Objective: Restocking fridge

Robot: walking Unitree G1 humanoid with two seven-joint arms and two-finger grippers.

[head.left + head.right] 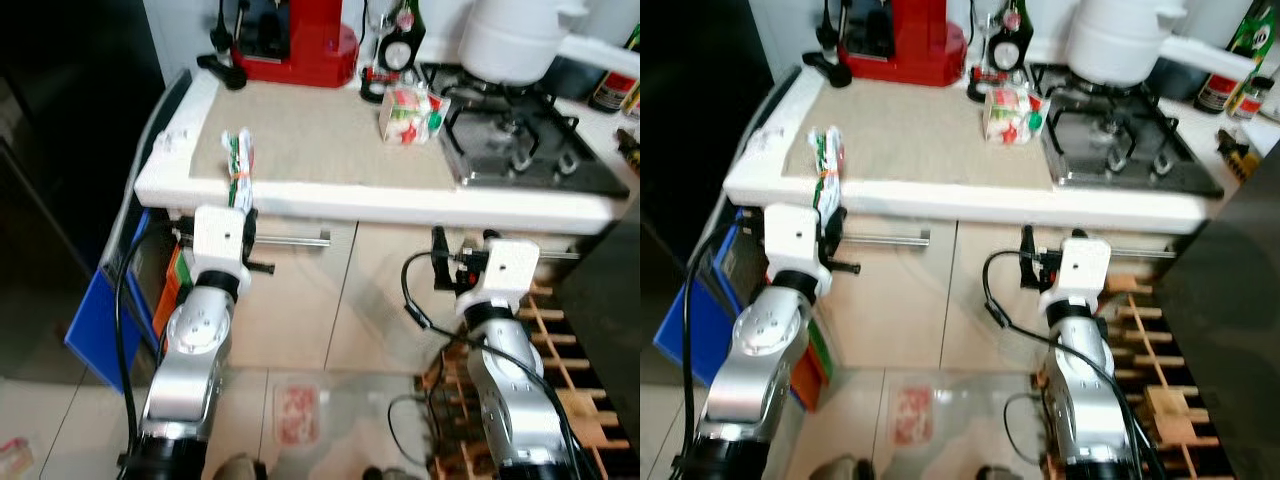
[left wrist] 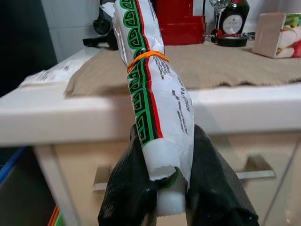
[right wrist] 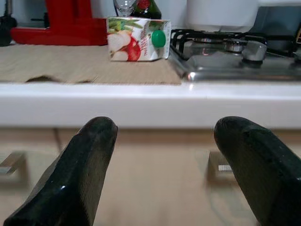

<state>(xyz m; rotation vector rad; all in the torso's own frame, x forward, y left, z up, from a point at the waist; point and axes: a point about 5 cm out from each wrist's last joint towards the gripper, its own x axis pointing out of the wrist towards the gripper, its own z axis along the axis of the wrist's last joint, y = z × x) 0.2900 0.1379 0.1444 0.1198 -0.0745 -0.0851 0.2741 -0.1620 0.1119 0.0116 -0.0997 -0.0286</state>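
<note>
Gripping a white packet [image 2: 160, 94], left gripper [image 2: 164, 188] (right gripper [image 3: 164, 155] spread).

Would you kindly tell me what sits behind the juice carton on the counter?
Behind the juice carton stand a dark bottle and a glass stem, with a red appliance further left. The bottle's base is covered by the carton.

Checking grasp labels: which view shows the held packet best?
Left wrist view: the white packet with green-red print and orange band sits close up, pinched by the left end effector. Both eye views show it small at the counter's edge. The right wrist view faces the juice carton.
</note>
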